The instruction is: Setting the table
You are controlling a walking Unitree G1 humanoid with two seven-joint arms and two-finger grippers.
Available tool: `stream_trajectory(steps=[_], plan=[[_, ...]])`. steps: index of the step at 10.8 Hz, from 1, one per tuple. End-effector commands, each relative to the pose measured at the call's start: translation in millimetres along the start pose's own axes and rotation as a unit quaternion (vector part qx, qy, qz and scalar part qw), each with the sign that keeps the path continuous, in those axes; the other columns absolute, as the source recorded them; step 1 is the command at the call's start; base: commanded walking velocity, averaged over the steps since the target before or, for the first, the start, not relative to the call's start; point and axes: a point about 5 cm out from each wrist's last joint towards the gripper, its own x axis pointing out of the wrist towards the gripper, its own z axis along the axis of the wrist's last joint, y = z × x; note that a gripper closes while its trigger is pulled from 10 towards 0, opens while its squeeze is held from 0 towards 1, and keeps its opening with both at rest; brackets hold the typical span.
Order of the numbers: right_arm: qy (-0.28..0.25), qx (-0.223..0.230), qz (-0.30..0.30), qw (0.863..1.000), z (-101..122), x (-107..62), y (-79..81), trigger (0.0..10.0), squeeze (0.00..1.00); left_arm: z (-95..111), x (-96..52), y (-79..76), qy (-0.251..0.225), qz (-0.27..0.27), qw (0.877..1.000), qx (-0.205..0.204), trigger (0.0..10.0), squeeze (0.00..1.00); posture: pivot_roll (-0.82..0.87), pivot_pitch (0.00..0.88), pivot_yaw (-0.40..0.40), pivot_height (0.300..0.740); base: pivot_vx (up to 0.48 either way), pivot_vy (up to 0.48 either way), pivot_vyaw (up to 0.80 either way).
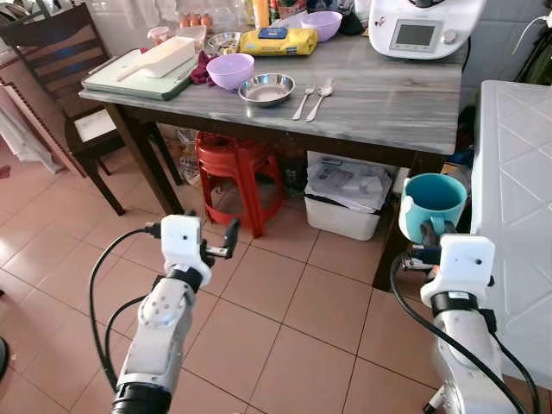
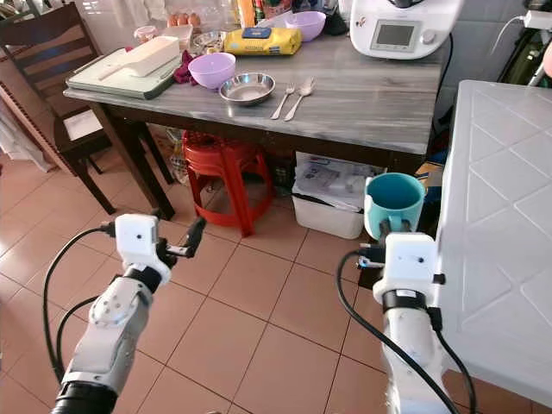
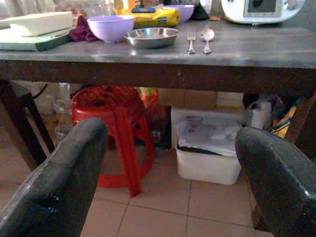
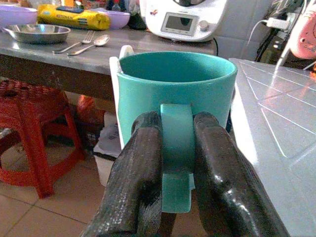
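Teal mug carried toward the grey table, clamped by its handle.

Head view: the right gripper (image 1: pixel 424 244) holds the teal mug (image 1: pixel 432 203) upright, below the table (image 1: pixel 388 95) edge and beside a white embossed surface (image 1: pixel 517 198); the left gripper (image 1: pixel 226 242) is spread, holding nothing. The steel bowl (image 1: pixel 266 88), fork (image 1: pixel 303 101) and spoon (image 1: pixel 320 97) lie together on the marbled top. Left wrist view: a red plastic stool (image 3: pixel 116 113) stands underneath. Right wrist view: two glossy black fingers (image 4: pixel 136 187) pinch the smooth handle; the mug is probably ceramic, so it could slip or knock the table edge while being lifted.
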Motion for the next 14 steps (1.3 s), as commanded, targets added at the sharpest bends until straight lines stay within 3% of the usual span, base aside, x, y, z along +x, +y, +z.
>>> stream_trajectory(steps=[1,7,14], plan=[[-0.02,0.007,-0.006,1.0,11.9,2.9,0.1,10.0,0.0,6.5,3.1,2.8,-0.01,0.004,1.0,0.002,10.0,0.0,-0.11,0.076,0.125,0.74,0.0,0.0,-0.44],[-0.022,0.004,0.0,1.0,14.5,7.7,4.3,10.0,0.0,3.4,1.3,-3.2,-0.002,-0.013,1.0,-0.005,10.0,0.0,-0.11,0.086,0.121,0.74,0.0,0.0,-0.74],[-0.022,0.001,-0.005,1.0,13.8,9.7,2.8,10.0,0.0,3.2,3.4,-7.0,-0.001,-0.027,1.0,-0.009,10.0,0.0,-0.11,0.084,0.123,0.74,0.0,0.265,-0.08]])
